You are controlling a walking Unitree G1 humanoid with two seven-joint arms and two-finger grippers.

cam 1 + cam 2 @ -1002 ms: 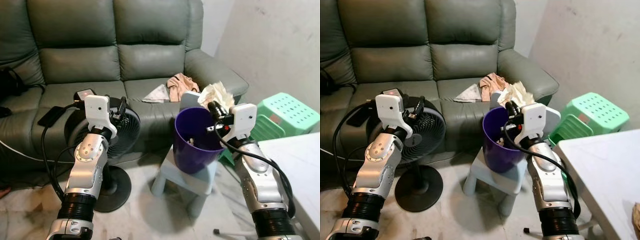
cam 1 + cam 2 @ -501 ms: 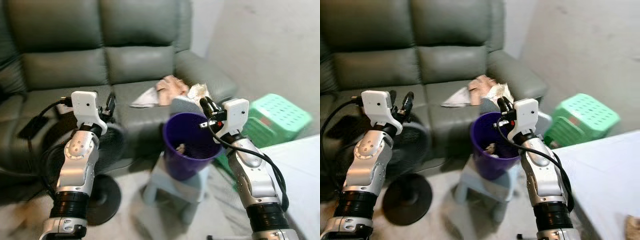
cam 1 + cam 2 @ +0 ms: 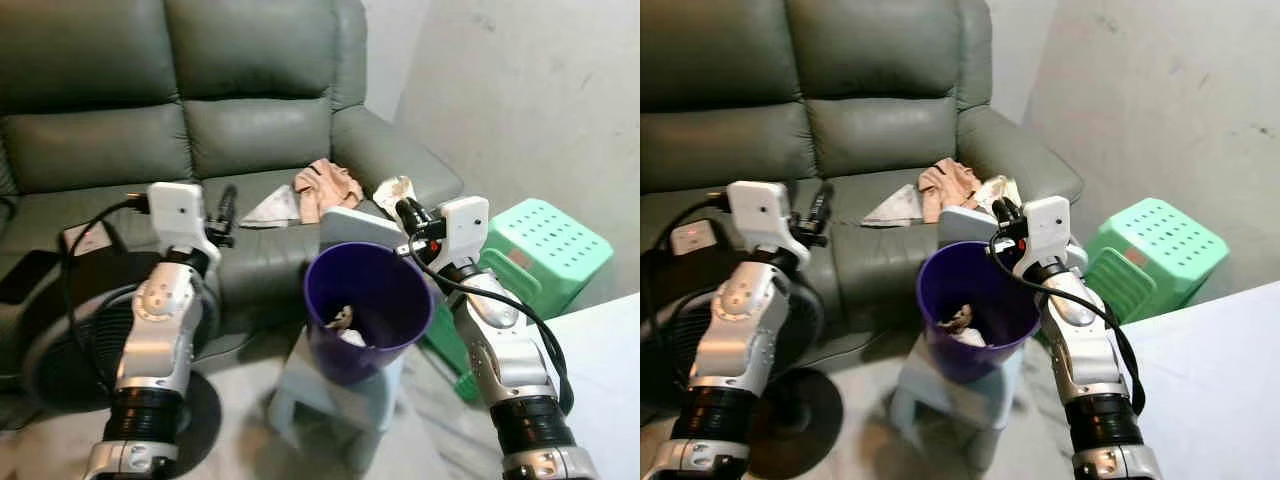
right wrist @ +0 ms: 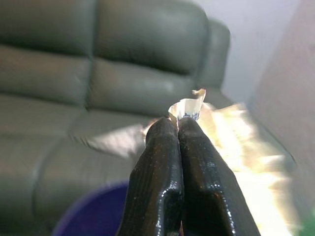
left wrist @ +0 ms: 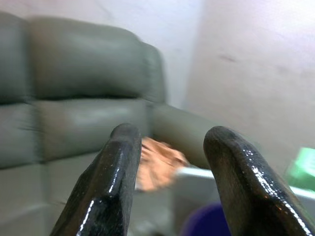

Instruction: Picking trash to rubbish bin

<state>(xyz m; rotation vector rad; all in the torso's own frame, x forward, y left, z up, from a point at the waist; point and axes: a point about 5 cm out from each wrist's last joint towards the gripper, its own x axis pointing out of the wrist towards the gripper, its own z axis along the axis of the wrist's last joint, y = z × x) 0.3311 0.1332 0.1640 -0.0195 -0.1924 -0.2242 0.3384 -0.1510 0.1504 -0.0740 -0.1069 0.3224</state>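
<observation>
A purple bin [image 3: 368, 305] stands on a pale blue stool [image 3: 330, 395] in front of the sofa, with crumpled trash [image 3: 340, 322] inside it. My right gripper [image 3: 405, 212] hovers at the bin's far right rim, shut on a crumpled cream paper [image 3: 392, 190]. The right wrist view shows that gripper [image 4: 177, 123] pinching the paper [image 4: 189, 105] at its tips. My left gripper [image 3: 226, 203] is raised to the left of the bin, over the sofa's front edge. It is open and holds nothing, as the left wrist view shows [image 5: 170, 137].
A pinkish cloth [image 3: 325, 183] and a white sheet [image 3: 268, 208] lie on the grey sofa [image 3: 250, 130] behind the bin. A black fan [image 3: 60, 340] stands at the left. A green stool [image 3: 545, 245] sits against the right wall, and a white table [image 3: 600, 380] is at the lower right.
The camera has swung, so the bin now lies lower and nearer the middle. My right gripper still holds the paper by the bin's rim. The left gripper stays raised and open.
</observation>
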